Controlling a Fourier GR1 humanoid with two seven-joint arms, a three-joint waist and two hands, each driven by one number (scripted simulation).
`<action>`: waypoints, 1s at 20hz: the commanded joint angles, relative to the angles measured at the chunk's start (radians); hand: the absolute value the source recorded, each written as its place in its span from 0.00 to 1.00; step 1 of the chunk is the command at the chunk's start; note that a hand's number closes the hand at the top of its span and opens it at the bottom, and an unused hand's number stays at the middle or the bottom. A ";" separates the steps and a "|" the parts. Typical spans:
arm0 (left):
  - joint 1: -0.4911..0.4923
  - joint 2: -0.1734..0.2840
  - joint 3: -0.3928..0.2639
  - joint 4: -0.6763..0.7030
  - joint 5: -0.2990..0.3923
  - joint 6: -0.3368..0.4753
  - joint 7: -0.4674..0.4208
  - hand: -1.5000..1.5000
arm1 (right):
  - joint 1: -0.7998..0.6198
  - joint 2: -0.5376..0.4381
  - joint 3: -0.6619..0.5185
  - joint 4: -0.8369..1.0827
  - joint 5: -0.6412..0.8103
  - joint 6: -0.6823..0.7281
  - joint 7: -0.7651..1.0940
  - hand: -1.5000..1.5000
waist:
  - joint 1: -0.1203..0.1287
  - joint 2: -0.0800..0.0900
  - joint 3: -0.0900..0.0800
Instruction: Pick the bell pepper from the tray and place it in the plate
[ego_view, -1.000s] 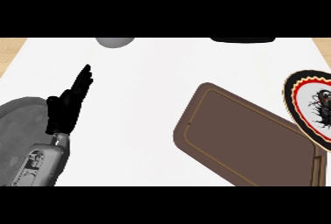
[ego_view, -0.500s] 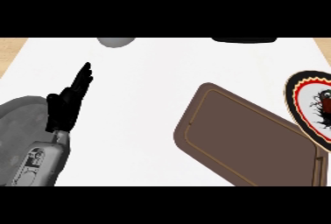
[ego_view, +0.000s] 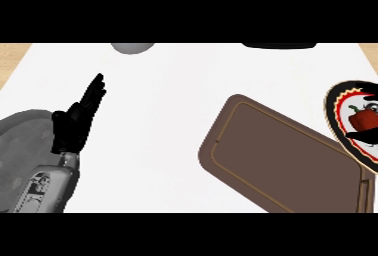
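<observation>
Resting at the view's left, my left hand (ego_view: 77, 120) points its fingers straight up, close together and holding nothing; my right hand shows nowhere. One red bell pepper (ego_view: 363, 120) already sits in the one plate (ego_view: 337, 112) at the right edge, just beside the one brown tray (ego_view: 273, 160), with something black below it that I cannot identify. Risk, I judge: an arm coming back in could nudge the plate's rim and roll the pepper out.

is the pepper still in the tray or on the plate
On the plate: the red bell pepper lies on the patterned plate at the right edge, and the brown tray holds nothing.
</observation>
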 joint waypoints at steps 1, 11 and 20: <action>-0.013 0.007 0.027 0.042 -0.006 0.004 -0.029 0.50 | -0.041 0.051 -0.085 0.012 -0.111 0.058 -0.044 0.00 | -0.015 -0.003 -0.001; -0.023 -0.005 0.019 -0.006 -0.024 0.016 0.020 0.50 | 0.030 -0.241 -0.345 0.151 -0.330 0.205 -0.064 0.00 | -0.019 0.001 0.001; 0.013 -0.016 0.017 -0.016 -0.015 -0.011 -0.002 0.50 | 0.174 -0.419 -0.427 0.265 -0.393 0.376 -0.141 0.00 | -0.007 0.005 0.004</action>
